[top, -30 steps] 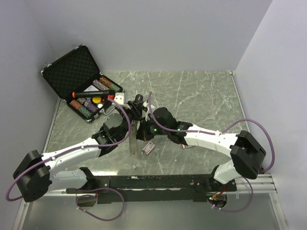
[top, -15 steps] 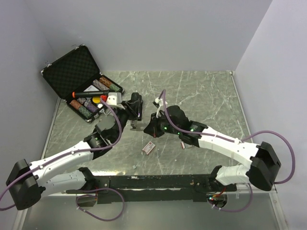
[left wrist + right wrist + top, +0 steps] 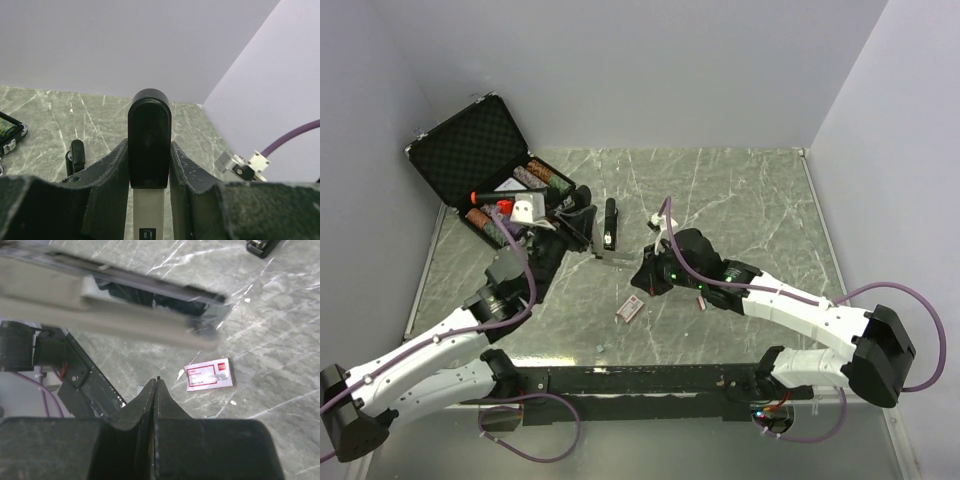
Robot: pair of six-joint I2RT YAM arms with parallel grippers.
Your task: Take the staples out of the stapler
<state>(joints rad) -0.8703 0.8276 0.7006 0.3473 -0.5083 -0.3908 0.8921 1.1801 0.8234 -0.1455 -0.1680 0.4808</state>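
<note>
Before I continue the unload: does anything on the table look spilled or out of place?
Only the small red-and-white cardboard box, lying askew on the green marble table near the shut right end effector. Pale specks beside it may be loose staples; too small to tell.

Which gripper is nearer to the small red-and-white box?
Right. The right gripper hangs just behind the box; the left gripper is farther back, clamped on the stapler.

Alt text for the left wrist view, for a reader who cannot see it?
The left gripper is shut on a stapler, whose rounded black end sticks out between the two dark fingers. Behind lie a green marble table and pale walls; a purple cable crosses at right.
</note>
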